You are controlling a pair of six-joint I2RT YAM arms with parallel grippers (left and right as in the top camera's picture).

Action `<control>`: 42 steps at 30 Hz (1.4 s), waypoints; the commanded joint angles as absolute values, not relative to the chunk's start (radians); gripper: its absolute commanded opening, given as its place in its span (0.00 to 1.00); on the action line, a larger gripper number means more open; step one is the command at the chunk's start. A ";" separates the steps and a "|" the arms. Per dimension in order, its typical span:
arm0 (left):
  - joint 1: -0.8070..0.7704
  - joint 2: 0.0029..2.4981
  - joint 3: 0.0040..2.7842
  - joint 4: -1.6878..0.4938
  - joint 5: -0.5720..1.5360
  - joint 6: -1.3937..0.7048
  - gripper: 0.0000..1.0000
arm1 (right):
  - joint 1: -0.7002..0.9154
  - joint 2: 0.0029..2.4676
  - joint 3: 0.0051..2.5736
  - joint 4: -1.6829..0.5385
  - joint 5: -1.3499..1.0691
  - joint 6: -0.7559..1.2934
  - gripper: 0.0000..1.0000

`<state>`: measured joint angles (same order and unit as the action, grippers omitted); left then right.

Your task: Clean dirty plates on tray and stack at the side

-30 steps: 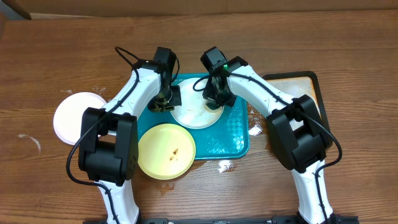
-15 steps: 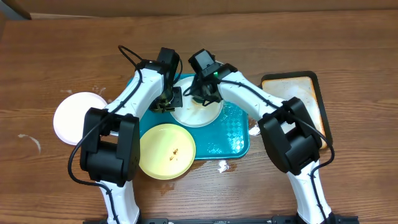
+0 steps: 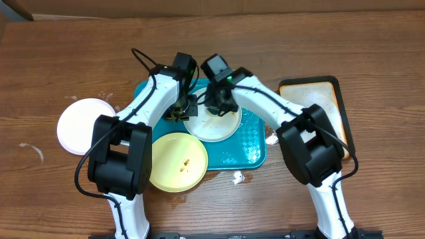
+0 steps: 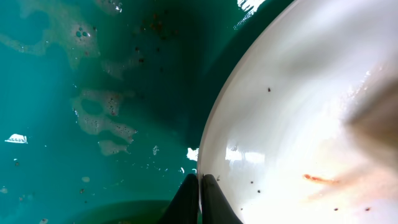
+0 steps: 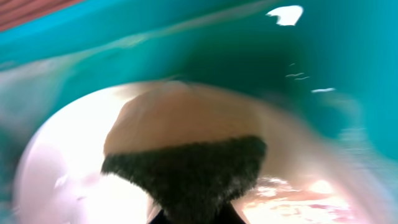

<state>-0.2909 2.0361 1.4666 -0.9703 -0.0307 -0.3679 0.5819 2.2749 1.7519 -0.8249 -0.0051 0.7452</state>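
Left jaws: the left gripper [image 4: 200, 185] is pinched narrow on the rim of the white plate [image 4: 292, 124], with one finger on each side of the edge.
Right jaws: the right gripper [image 3: 216, 106] is clamped on a sponge [image 5: 185, 146], tan above and with a dark scrubbing face below.
Sponge: it sits over the inside of the white plate, toward the upper part. It is blurred in the right wrist view.
White plate: it lies in the tray [image 3: 249, 149], in the upper middle. Its surface is wet, with a reddish smear and small dark specks.
Tray: teal, on the table [image 3: 372, 46] between the two arms. Its floor shows foam patches and dark specks.
Yellow-green plate [image 3: 177, 161]: it overlaps the tray's lower-left corner and partly rests on the table. Small dark smears mark its middle.
Second white plate [image 3: 81, 125]: on the table left of the tray, partly hidden by the left arm.
Small tray [image 3: 325, 89]: beige with a dark rim, just right of the teal tray.
Foam flecks [image 3: 240, 176]: on the table near the tray's lower edge.
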 commanded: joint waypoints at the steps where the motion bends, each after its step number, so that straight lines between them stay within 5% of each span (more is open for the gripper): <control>1: -0.296 2.042 1.471 -0.979 -0.034 -0.367 0.04 | 0.495 2.318 1.720 -0.877 0.097 0.736 0.04; 10: -0.295 2.042 1.471 -0.968 -0.035 -0.376 0.04 | 0.408 2.318 1.720 -0.981 0.105 0.695 0.04; 29: -0.296 2.042 1.471 -0.938 0.001 -0.375 0.04 | 0.632 2.318 1.720 -0.991 0.058 0.606 0.04; 30: -0.293 2.042 1.471 -0.937 0.015 -0.374 0.07 | 0.626 2.318 1.720 -0.991 0.054 0.610 0.04; 35: -0.280 2.042 1.471 -0.939 0.048 -0.371 0.50 | 0.587 2.318 1.720 -0.989 0.021 0.614 0.04; 42: -0.284 2.042 1.471 -0.928 0.107 -0.336 0.50 | 0.548 2.318 1.720 -0.958 -0.012 0.628 0.04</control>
